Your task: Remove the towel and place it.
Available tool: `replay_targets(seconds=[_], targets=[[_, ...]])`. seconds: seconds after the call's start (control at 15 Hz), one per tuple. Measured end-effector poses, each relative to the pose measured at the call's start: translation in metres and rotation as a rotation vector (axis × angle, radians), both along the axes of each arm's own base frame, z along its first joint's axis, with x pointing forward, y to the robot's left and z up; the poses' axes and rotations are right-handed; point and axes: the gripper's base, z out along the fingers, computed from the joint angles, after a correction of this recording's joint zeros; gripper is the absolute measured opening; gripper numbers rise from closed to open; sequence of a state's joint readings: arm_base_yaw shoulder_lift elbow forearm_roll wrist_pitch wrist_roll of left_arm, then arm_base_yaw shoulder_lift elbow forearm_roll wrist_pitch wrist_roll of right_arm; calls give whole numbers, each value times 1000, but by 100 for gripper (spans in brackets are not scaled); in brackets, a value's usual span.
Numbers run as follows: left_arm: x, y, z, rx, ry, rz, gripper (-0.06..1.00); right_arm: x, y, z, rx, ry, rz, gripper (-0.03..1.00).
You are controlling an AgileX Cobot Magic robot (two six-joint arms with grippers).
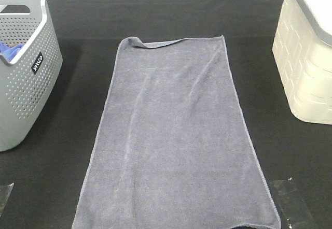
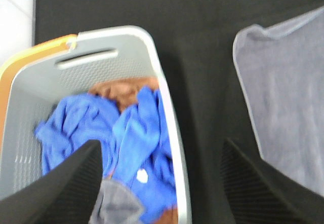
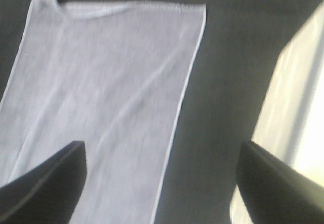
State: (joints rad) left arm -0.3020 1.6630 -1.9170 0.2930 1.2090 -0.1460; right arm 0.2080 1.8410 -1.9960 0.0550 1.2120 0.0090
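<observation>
Since the towel (image 1: pixel 176 136) lies spread flat on the black surface (image 1: pixel 171 11) beside the basket (image 1: pixel 23 84), its removal and placing look done. Both sets of fingers are spread apart, holding nothing: left fingers (image 2: pixel 66 188) over the basket, right fingers (image 3: pixel 43 183) above the towel.

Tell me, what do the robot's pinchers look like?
Only the fingers show. The left gripper has two wide black fingers with a fine ribbed texture, tapering to points. The right gripper has similar dark, smooth-looking wedge fingers. No cables, markings or arms are visible.
</observation>
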Motion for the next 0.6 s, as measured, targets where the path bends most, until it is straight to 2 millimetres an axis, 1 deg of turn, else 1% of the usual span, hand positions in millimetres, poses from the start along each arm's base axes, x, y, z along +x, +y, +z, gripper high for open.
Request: replay_targets(seconds=[0.07,0.13,0.2,0.33,0.6], targets=[[-22,7,2,-5,7,8,64,-19,-4,4,-1,11,0,76],[-42,13,-3,-12,33,21,64,-39,-8,7,-4,25,0,76],[-68,21,-6,-25,44,36,64,-62,-13,7,-9,45,0,76],[-117,34,-12,-51,51,42,64,-103,-22,-1,-17,89,1,76],[-203,57,-52,-91,80,32,64,-179,-38,-28,-31,154,1,76]])
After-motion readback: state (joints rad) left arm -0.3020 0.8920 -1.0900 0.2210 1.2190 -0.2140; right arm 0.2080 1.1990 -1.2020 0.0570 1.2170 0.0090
